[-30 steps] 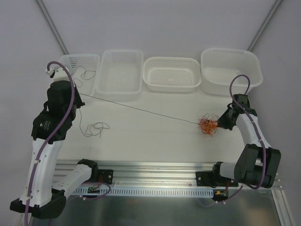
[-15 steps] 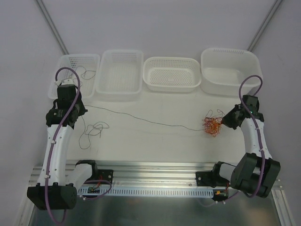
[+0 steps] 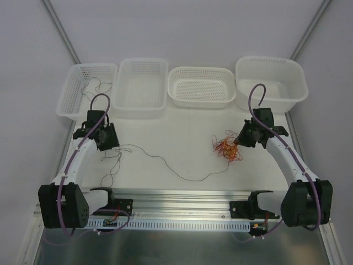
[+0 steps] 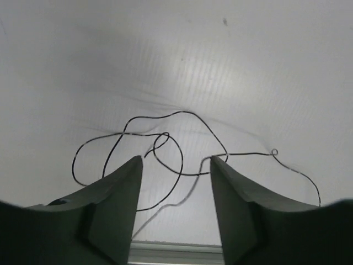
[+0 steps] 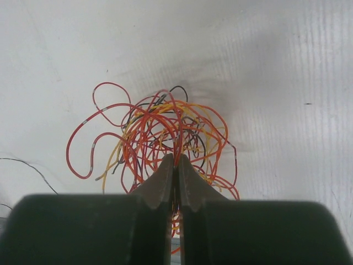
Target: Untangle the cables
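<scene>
– Slackened since a second ago: the thin dark grey wire (image 3: 160,159) was taut and now curves across the white bench (image 3: 182,121), left of the red-and-orange wire tangle (image 3: 227,149).
– Fingers?
– Left fingers (image 4: 124,187) apart over its far loops; right fingers (image 5: 165,176) clamped on the tangle.

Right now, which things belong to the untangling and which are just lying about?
Job: red-orange tangle, pinched in the right end effector; loose dark wire, by the open left end effector.
Lying about: four white baskets; metal rail.
</scene>
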`<state>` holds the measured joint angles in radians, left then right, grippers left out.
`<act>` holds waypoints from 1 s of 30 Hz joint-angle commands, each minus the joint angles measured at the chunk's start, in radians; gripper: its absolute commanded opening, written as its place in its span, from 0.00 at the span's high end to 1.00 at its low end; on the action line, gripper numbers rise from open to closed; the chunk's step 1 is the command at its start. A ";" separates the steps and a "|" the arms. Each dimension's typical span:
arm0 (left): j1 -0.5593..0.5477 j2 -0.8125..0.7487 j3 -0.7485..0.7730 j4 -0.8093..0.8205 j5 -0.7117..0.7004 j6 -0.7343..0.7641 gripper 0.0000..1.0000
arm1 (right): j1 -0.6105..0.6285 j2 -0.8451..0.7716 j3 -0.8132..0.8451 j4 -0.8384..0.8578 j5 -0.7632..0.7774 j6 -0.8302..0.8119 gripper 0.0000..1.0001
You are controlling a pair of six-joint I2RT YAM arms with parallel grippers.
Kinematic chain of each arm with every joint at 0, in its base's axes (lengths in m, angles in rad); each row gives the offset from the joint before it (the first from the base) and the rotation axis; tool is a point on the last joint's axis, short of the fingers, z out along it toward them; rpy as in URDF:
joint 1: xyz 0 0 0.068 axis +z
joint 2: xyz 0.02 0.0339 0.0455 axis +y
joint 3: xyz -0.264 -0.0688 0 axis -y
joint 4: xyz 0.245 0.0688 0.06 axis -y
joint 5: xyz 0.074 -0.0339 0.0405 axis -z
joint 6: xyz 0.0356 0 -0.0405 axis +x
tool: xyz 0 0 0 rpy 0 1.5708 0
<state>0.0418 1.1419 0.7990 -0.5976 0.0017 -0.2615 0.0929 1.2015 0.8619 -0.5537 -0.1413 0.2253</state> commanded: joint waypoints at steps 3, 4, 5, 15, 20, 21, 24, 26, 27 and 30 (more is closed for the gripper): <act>-0.168 -0.085 0.002 0.094 0.138 -0.021 0.32 | 0.094 0.033 0.000 0.024 0.066 0.072 0.99; -0.199 -0.097 0.000 0.105 0.142 -0.030 0.21 | 0.105 0.046 0.003 0.026 0.081 0.084 0.99; -0.226 -0.120 0.000 0.119 0.159 -0.035 0.15 | 0.117 0.049 0.005 0.021 0.089 0.094 0.99; -0.512 -0.232 0.017 0.189 0.173 -0.146 0.01 | 0.199 0.044 0.023 0.000 0.210 0.215 0.99; -0.780 -0.156 0.034 0.310 0.083 -0.274 0.01 | 0.220 0.030 0.031 0.012 0.252 0.296 0.99; -0.824 -0.131 0.043 0.335 0.058 -0.284 0.01 | 0.223 0.030 0.034 0.014 0.253 0.319 0.99; -0.995 0.008 0.094 0.436 -0.044 -0.306 0.01 | 0.228 0.040 0.042 0.017 0.243 0.361 0.99; -1.065 0.133 0.149 0.499 -0.113 -0.305 0.01 | 0.231 0.044 0.043 0.018 0.227 0.376 0.99; -1.127 0.178 0.169 0.516 -0.135 -0.303 0.01 | 0.232 0.046 0.043 0.020 0.215 0.393 0.99; -1.197 0.335 0.252 0.570 -0.152 -0.315 0.03 | 0.234 0.052 0.043 0.021 0.195 0.410 0.99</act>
<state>-1.0931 1.3849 0.9749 -0.1493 -0.0650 -0.5415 0.3172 1.2613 0.8619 -0.5495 0.0689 0.5713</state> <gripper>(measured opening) 0.979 0.038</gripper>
